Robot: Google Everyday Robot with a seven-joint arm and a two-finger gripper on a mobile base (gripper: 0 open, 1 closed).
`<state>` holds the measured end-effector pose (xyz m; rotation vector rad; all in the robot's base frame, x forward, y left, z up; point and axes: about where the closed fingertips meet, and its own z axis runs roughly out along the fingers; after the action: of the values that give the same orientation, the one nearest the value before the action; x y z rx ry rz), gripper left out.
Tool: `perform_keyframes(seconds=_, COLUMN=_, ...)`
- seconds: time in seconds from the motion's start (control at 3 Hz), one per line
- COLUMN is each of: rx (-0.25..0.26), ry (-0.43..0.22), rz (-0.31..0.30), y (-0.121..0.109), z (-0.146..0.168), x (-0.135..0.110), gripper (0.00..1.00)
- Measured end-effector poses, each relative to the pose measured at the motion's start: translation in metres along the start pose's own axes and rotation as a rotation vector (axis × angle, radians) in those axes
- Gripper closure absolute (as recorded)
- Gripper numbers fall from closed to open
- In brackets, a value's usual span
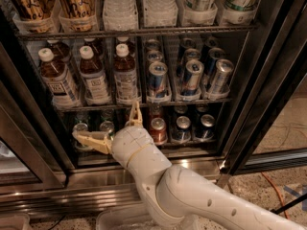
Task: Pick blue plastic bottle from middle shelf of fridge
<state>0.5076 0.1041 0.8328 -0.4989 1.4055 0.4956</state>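
A: Starting at the left, any danger?
B: Could clip the low cans (80,128) with the left-pointing finger (91,140), lying so near them.
A: And the bottle (125,75)?
B: Upright on the shelf (103,106), left half, front row. Taken here as the rightmost of three alike; cannot tell which is meant. Easy to tip a neighbour, packed so tight.
A: Where to find the gripper (106,121)?
B: Below that shelf, before the lower rack, jaws spread wide, holding nothing. Could snag the rail with the upright finger on rising, its tip level with it in this view.
A: Further right?
B: Might nudge the blue cans (157,80) just beside the bottle, if off line.
A: Hard to make out?
B: Plenty. Cannot read the labels or count the back rows. Hidden behind the arm (192,200): part of the lower rack. Cut off at the top: the upper row. Cut off at the right: the fridge (268,80) door frame.
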Motion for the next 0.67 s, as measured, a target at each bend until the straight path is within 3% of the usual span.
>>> perform_keyframes(seconds=0.33, rx=0.0, ry=0.0, rz=0.0, y=0.0, z=0.0, x=0.0, gripper=0.0)
perform_keyframes(seconds=0.67, rx=0.015, ry=-0.01, rz=-0.038, y=-0.01, z=0.012, x=0.002, gripper=0.0)
